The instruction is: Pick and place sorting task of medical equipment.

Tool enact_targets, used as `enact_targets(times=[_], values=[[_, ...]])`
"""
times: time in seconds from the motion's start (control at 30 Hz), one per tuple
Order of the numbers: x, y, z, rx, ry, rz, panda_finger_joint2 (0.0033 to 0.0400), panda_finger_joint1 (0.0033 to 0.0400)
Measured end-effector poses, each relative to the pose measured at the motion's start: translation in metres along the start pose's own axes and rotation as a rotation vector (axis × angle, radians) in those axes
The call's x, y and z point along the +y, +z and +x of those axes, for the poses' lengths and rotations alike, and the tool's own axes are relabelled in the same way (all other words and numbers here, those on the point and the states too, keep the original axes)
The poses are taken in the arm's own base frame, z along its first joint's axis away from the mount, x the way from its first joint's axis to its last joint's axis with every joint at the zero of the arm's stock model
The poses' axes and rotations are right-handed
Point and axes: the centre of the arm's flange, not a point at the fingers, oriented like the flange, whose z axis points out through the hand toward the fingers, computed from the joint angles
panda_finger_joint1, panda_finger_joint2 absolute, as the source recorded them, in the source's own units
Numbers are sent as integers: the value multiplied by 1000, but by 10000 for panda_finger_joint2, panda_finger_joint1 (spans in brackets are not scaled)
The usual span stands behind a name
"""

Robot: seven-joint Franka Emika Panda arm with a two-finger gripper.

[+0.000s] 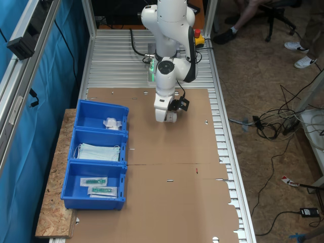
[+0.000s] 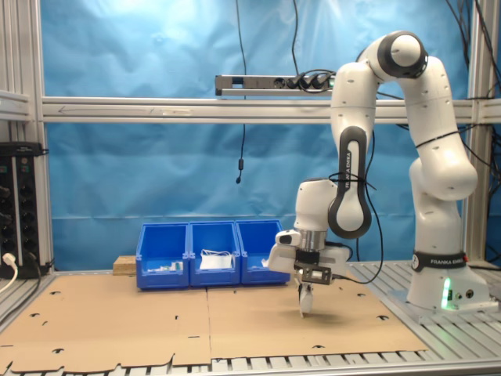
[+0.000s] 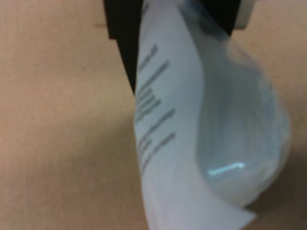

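The gripper [image 2: 305, 291] is clamped on a flat white packet in crinkly clear wrap [image 3: 211, 139], just above the brown cardboard sheet [image 2: 235, 321].

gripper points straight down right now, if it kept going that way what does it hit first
The gripper points down and is shut on the packet, which hangs below it. Going straight down, the packet's lower edge would likely meet the cardboard sheet first, before the fingers do. The gap left looks small, though depth is hard to judge.

Packet [image 3: 211, 129] blurred, print illegible, top cut off
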Motion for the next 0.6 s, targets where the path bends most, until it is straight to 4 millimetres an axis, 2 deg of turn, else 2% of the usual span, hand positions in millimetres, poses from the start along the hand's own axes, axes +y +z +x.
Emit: enact_targets(times=[0.17, 0.2, 0.23, 0.6], values=[[1, -2, 1, 6, 0, -4, 68, 68], [1, -4, 2, 9, -1, -6, 45, 45], [2, -5, 3, 13, -1, -9, 45, 45], [9, -44, 19, 59, -7, -27, 45, 45]])
